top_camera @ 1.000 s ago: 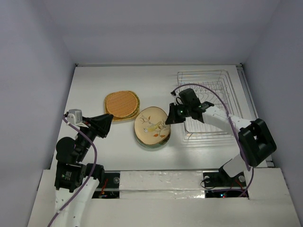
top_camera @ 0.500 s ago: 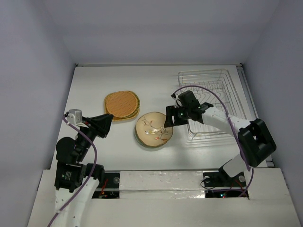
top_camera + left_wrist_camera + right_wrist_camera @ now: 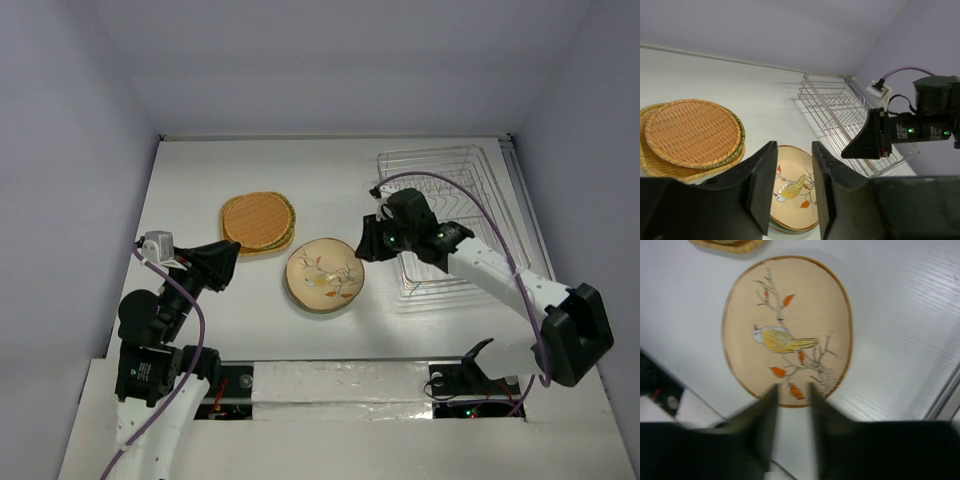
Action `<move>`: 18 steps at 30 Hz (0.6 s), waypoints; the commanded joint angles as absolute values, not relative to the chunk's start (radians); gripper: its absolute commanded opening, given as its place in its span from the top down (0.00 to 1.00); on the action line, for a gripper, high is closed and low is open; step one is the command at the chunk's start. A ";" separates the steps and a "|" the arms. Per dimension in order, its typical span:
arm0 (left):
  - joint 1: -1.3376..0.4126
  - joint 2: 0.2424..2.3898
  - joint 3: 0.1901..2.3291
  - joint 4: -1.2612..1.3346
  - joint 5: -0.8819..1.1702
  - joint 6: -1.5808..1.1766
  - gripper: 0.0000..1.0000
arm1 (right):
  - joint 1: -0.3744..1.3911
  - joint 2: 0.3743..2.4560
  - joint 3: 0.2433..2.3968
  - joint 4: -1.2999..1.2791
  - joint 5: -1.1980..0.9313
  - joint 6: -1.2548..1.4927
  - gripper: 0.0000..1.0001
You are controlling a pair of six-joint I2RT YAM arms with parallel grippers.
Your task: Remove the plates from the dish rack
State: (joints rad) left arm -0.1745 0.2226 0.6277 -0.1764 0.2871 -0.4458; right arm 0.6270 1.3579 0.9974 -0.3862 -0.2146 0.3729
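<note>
Plates lie flat on the white table (image 3: 200, 180) in two piles, left of the rack (image 3: 430, 152). The woven orange stack (image 3: 258, 222) sits left of centre in the top view. At the left of the left wrist view (image 3: 692, 132) a round ribbed plate tops it, with more rims showing underneath. The beige plate (image 3: 324, 275), printed with a yellow bird on a twig, lies just below and right of that stack, near it but apart. In the left wrist view (image 3: 790, 192) a greenish rim peeks out under its near edge, so it rests on another plate. The wire rack stands at the upper right of the top view, against the table's right side, well apart from the orange stack.

The right gripper (image 3: 364, 244) hangs between the beige plate and the rack, pointing left, its tips just beside the plate's upper right rim and not touching it. In its own, blurred view (image 3: 792, 387) the jaws are slightly parted and grip nothing, with the plate's rim seen through the gap.

The left gripper (image 3: 228, 262) is at the lower left, aimed toward the plates, clear of both piles. Its jaws (image 3: 793, 146) stand apart with nothing between them.
</note>
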 commanded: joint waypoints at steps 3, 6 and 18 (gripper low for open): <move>-0.170 0.233 0.617 -0.133 0.287 -0.445 0.50 | 0.660 1.191 1.031 -0.235 -0.324 0.426 1.00; -0.170 0.235 0.623 -0.135 0.291 -0.445 0.21 | 0.660 1.082 1.055 -0.189 -0.252 0.440 1.00; -0.170 0.290 0.807 -0.202 0.223 -0.424 0.01 | 0.660 0.419 0.990 -0.225 0.444 0.399 0.00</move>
State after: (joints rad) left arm -0.1745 0.2546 0.7094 -0.2157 0.2642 -0.4458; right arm 0.6552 0.4984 1.0317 -0.2379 0.2100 0.4110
